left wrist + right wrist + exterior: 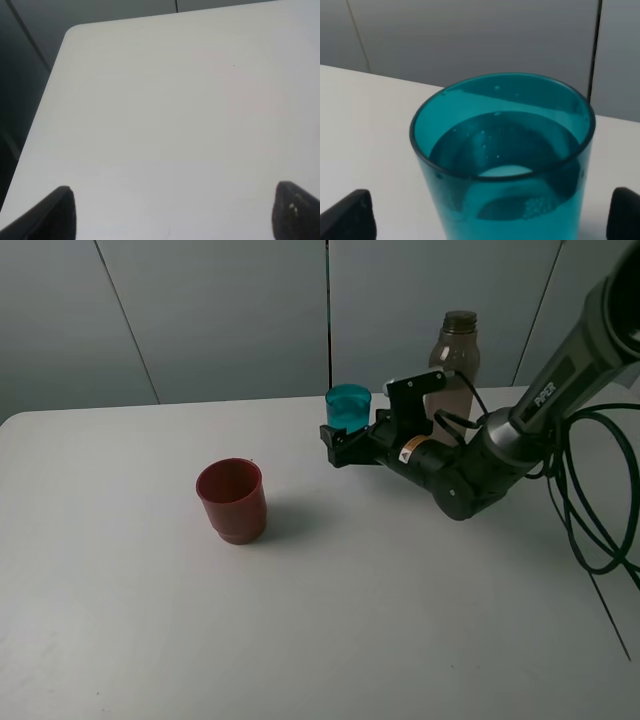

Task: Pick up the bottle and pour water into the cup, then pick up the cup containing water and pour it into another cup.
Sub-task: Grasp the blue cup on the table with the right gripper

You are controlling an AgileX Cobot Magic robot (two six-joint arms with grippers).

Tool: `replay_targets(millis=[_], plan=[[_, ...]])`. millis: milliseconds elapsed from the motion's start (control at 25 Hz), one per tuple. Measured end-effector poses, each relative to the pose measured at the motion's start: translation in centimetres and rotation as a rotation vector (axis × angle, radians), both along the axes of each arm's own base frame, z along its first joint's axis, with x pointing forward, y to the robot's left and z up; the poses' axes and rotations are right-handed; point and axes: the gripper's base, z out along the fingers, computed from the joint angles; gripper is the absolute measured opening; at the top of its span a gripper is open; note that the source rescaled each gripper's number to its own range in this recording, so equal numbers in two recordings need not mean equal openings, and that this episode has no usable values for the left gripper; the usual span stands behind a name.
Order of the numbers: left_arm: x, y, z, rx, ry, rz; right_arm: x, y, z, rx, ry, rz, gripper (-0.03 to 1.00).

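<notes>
Right wrist view: we are seeing the cup (502, 165), holding water, standing inside the wide-open right end effector (485, 217), which is lining up to grip.
Bottle (458, 350): standing behind that end effector, its pour apparently done.
Red cup (232, 500): waiting well apart, for receiving.

Right hand (338, 446) is at the teal cup (348, 405), bottle (456, 350) behind.

The right arm (520, 430) stretches low; right claw (338, 445) and left claw (175, 212) spread wide.

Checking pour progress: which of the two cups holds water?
The translucent teal cup by the open right gripper; water shows inside. The opaque red cup stands apart from both.
</notes>
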Motion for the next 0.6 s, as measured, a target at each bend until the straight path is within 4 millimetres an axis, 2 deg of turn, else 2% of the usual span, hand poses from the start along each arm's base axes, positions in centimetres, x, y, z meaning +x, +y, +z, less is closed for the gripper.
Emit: replay_targets(millis=[320, 600], plan=[[0.0, 0.0, 0.0, -0.001, 0.000, 0.000, -1.2, 1.2, -0.2, 0.029, 0.016, -0.072, 1.00], [0.0, 0.0, 0.0, -0.001, 0.000, 0.000, -2.0, 2.6, 1.1, 0.044, 0.003, -0.102, 1.00]])
